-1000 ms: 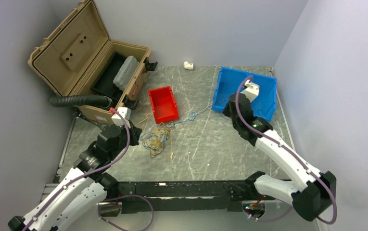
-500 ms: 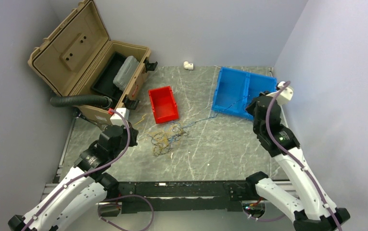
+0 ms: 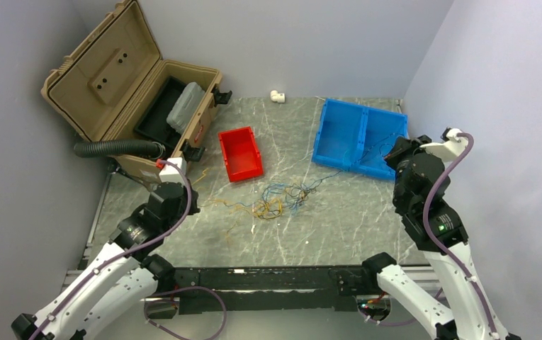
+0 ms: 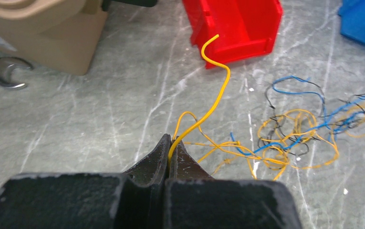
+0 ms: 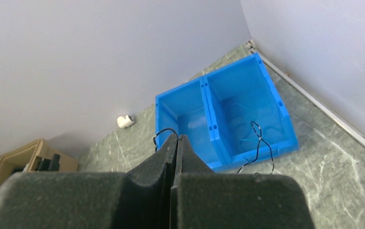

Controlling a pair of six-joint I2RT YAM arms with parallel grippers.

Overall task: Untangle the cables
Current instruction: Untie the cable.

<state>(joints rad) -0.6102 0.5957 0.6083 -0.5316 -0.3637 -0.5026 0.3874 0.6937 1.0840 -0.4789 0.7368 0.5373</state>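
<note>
Fingers (image 4: 156, 160) of the left end effector (image 4: 171, 143) are pressed together on a yellow wire (image 4: 213, 102), which rises from the tips and curls toward the red bin (image 4: 233, 24). Just beyond, the cables (image 4: 290, 136), orange-yellow, blue and dark, lie in a loose tangle on the table (image 4: 99, 109) between the red bin and the blue bin (image 3: 360, 134). The right end effector (image 5: 177, 139) is likewise closed, pinching a thin dark wire (image 5: 163, 132) above the table near the blue bin, over whose front wall a dark strand (image 5: 258, 143) trails from the right-hand compartment.
</note>
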